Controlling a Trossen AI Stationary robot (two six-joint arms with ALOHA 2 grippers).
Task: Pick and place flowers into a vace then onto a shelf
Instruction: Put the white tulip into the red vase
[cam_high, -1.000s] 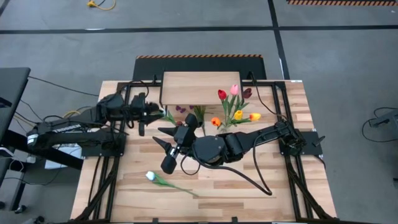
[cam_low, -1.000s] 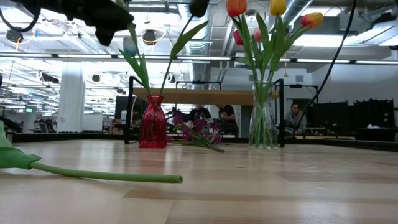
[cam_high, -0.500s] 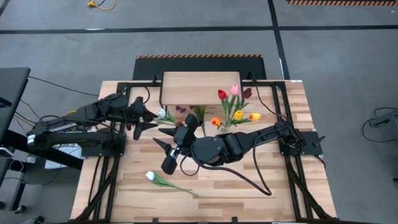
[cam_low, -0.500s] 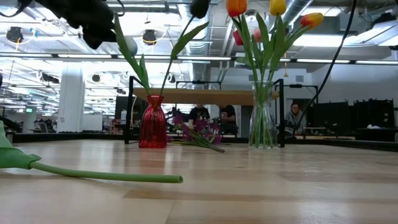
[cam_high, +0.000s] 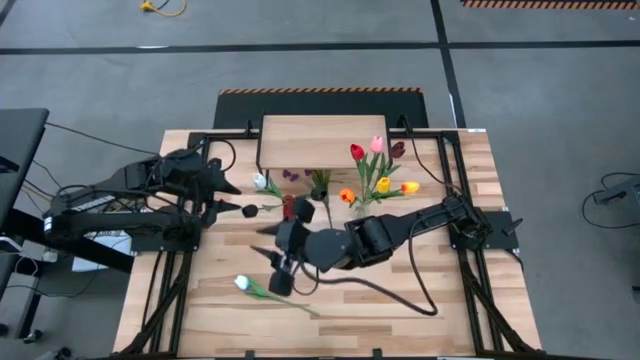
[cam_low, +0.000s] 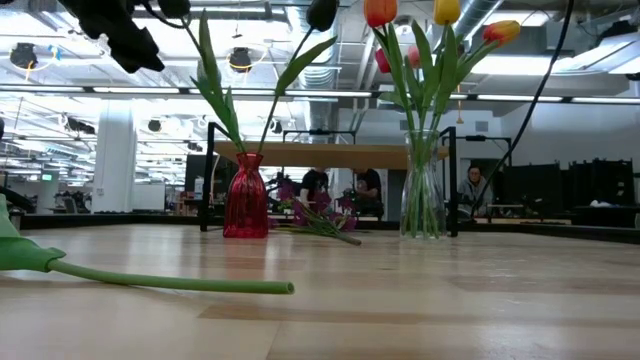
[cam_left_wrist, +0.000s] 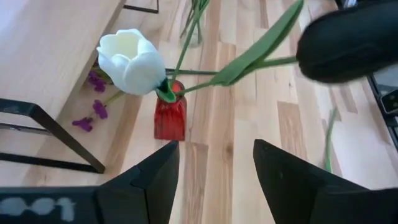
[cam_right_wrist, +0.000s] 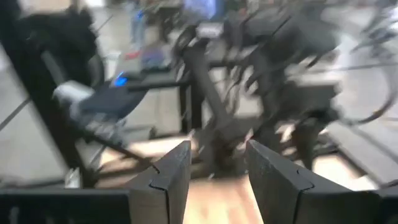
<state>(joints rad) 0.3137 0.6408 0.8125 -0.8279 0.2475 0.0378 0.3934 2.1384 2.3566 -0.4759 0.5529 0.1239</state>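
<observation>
A small red vase (cam_left_wrist: 170, 118) stands in front of the shelf (cam_high: 322, 142). A white tulip (cam_left_wrist: 130, 59) and a black tulip (cam_low: 320, 12) stick into its mouth by their stems. My left gripper (cam_left_wrist: 214, 168) hangs open just left of the white head, touching nothing. A second white tulip (cam_high: 245, 285) lies flat on the table near the front. My right gripper (cam_high: 272, 270) hovers open above the table between the red vase and that tulip. A clear vase (cam_low: 425, 190) holds several coloured tulips (cam_high: 375, 170).
A purple-blossom sprig (cam_high: 291, 175) lies on the table by the shelf's legs, between the two vases. Black frame rails (cam_high: 160, 290) run along both table sides. Bare planks (cam_high: 400, 320) lie at the near right. People sit in the room beyond the table (cam_low: 365, 190).
My left gripper has opened and let go of the black tulip. It then drew back toward the table's left edge and tipped downward. The tulip stays in the red vase and now stands more upright. My right wrist has turned a little, its fingers still apart.
</observation>
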